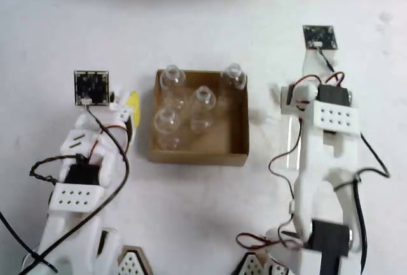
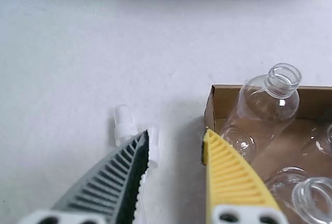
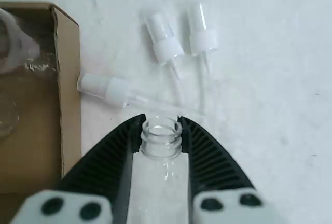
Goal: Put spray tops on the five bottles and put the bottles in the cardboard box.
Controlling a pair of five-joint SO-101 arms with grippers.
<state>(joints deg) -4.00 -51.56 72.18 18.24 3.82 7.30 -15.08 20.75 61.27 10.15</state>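
Toward the left edge of the worktop [image 1: 203,27]: left claw [image 2: 175,136] gaping at medium width, nothing in it, tips low over two loose spray tops [image 2: 123,124] lying flat just left of the cardboard box [image 1: 197,158]. Grey finger just beside those tops, yellow finger near the box wall. Probably poised there to pick one up.

Mid-worktop: box open side up, four clear bottles [image 1: 203,100] standing inside, one at the far right corner. Necks all bare, no tops fitted. Seemingly boxed uncapped, so capping not yet done for these.

Just right of the box, on bare worktop: three more spray tops [image 3: 165,40], one with its cap end near the box wall, two side by side farther out. Apparently laid there as supply, within easy reach.

Toward the right edge: right claw [image 3: 161,121] clamped on the fifth bottle [image 3: 158,182] at the neck, just under the threaded rim, mouth free and facing the tops. Likely gripped so to leave the opening clear for a top. Bottle outside the box, near its right wall; lifted or standing, cannot tell.
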